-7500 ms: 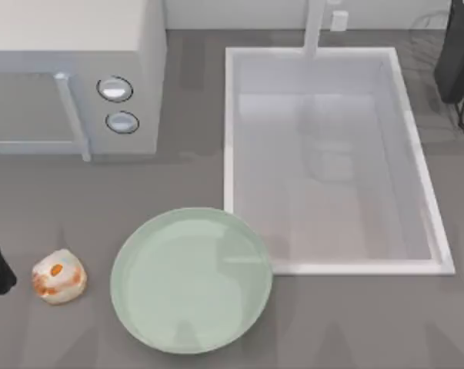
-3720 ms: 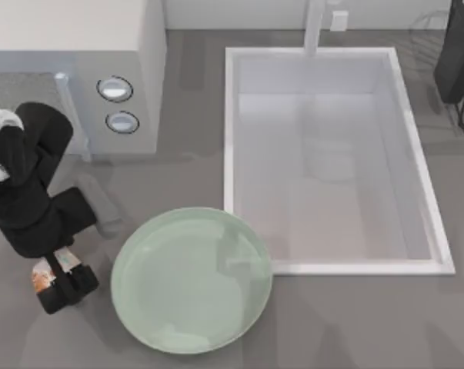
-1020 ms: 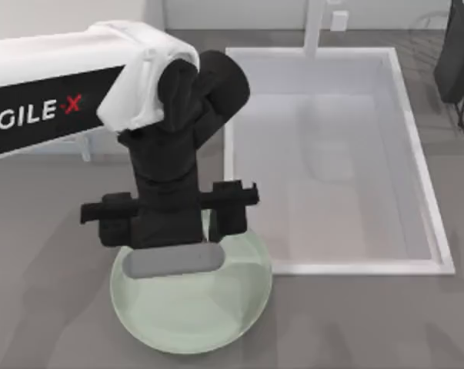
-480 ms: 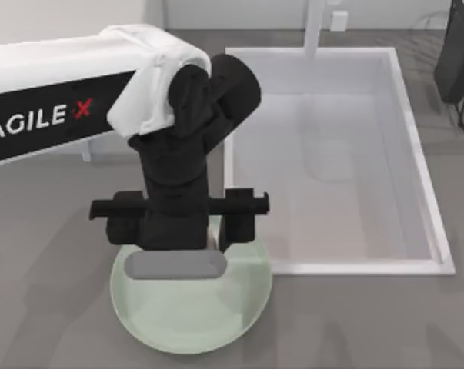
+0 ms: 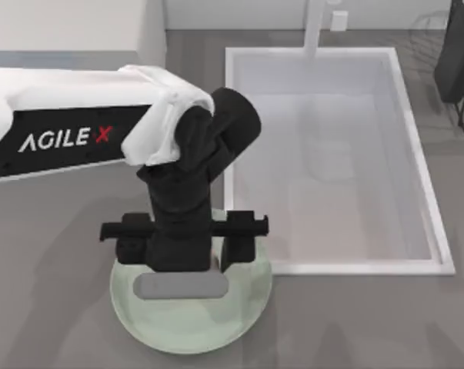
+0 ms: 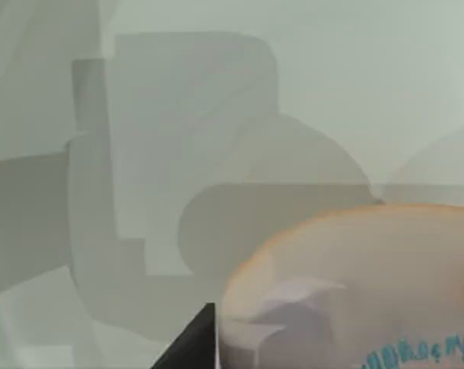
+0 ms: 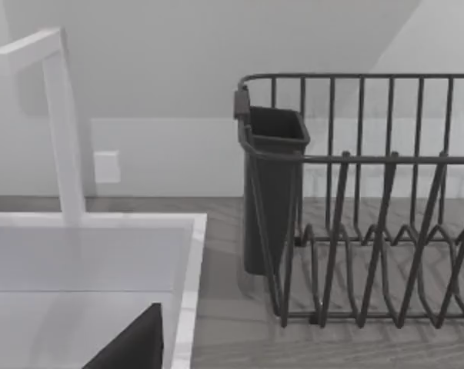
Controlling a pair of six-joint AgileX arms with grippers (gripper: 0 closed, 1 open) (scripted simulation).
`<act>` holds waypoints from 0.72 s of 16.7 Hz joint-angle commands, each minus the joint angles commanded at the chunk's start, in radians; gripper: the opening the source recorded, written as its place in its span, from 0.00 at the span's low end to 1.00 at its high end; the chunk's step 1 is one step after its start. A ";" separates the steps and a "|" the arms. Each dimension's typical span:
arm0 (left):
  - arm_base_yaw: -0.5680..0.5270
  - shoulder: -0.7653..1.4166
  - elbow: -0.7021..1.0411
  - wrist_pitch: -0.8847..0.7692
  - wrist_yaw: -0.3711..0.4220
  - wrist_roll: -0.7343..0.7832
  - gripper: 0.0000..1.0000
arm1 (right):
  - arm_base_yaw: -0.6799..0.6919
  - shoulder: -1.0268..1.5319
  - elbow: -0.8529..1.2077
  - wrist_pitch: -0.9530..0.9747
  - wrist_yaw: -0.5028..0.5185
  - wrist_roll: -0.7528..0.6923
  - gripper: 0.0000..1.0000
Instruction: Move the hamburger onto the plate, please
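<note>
My left gripper (image 5: 182, 247) points straight down over the middle of the pale green plate (image 5: 243, 307), and its wrist covers what lies under it in the top view. In the left wrist view the hamburger (image 6: 355, 292) looms close, cream with an orange edge, just above the plate's glossy surface (image 6: 332, 92). One dark fingertip (image 6: 195, 347) lies against the bun's side, so the gripper is shut on it. My right gripper (image 7: 131, 350) is parked near the sink's corner.
A white sink basin (image 5: 441, 265) with a faucet (image 5: 315, 23) lies right of the plate, its corner touching the plate's rim. A dark dish rack (image 7: 370, 231) with a cup stands at the far right. A white microwave (image 5: 70, 23) sits at the back left.
The hamburger left the table beside the plate in my left gripper. Over the last second that arm slid a little toward the table's front, over the plate's middle.
</note>
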 joint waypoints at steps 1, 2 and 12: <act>0.000 0.002 -0.003 0.003 0.000 0.000 0.00 | 0.000 0.000 0.000 0.000 0.000 0.000 1.00; 0.000 0.002 -0.003 0.003 0.000 0.000 0.00 | 0.000 0.000 0.000 0.000 0.000 0.000 1.00; 0.000 0.002 -0.003 0.003 0.000 0.000 0.60 | 0.000 0.000 0.000 0.000 0.000 0.000 1.00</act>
